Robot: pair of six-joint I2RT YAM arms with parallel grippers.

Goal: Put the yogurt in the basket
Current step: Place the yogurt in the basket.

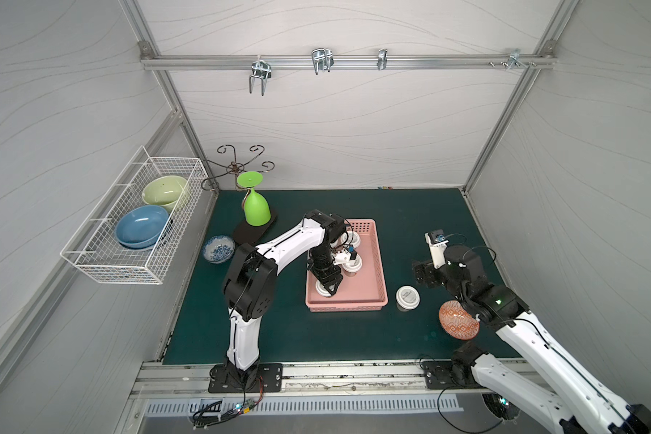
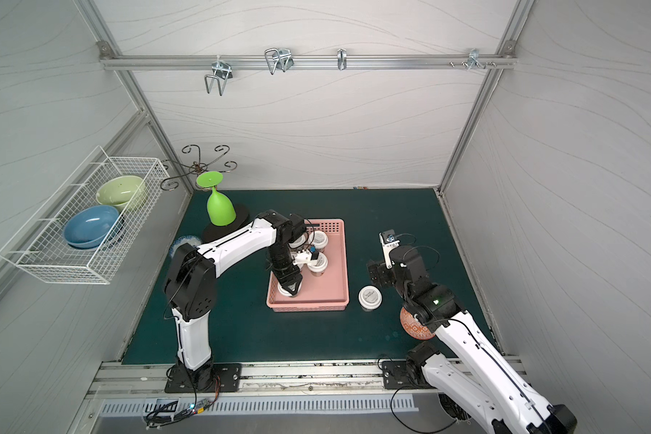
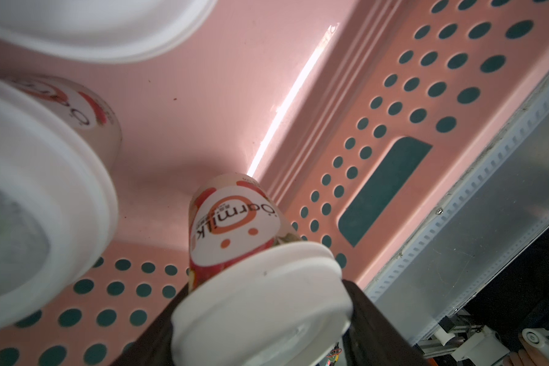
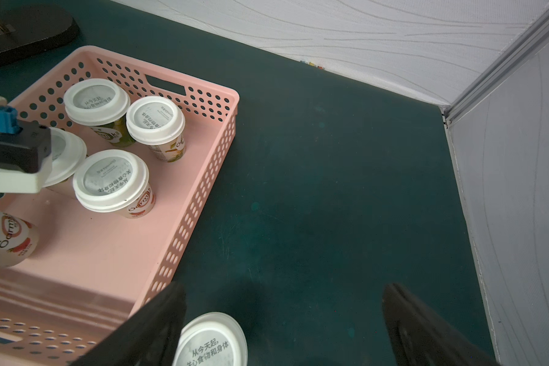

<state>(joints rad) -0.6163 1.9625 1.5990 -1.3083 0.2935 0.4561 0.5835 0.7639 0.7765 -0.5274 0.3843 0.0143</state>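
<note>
Six cups in all: five sit inside the basket (image 1: pixel 367 289) and one stands outside on the bench (image 1: pixel 410 225). The basket lies mid-bench.

The left pincer (image 1: pixel 326 283) reaches down into the basket's near-left corner and is clamped on the lid end of the held cup (image 3: pixel 235 221), a red-labelled one, close to both corner walls. Whether its base rests on the basket floor cannot be told. The four other cups (image 4: pixel 110 180) cluster in the far-left half, packed close; one is partly hidden under the left wrist camera. The basket's right side and near-right corner are bare floor.

The loose cup (image 1: pixel 407 297) stands upright just beside the basket's right wall, near its near corner, not touching it. The right pincer (image 4: pixel 282 291) hangs above it with jaws wide and nothing between them; in the right wrist view the lid lies close to one finger rather than centred.

Two small dishes are on the bench: an orange dish (image 1: pixel 457 319) near the loose cup, partly under the right arm, and a blue dish (image 1: pixel 218 248) by the left edge. One green goblet (image 1: pixel 256 208) stands upside down at the far left. A wire basket (image 1: pixel 113 268) on the left wall holds two bowls. The bench right of the basket's far end and the strip in front of it are open.
</note>
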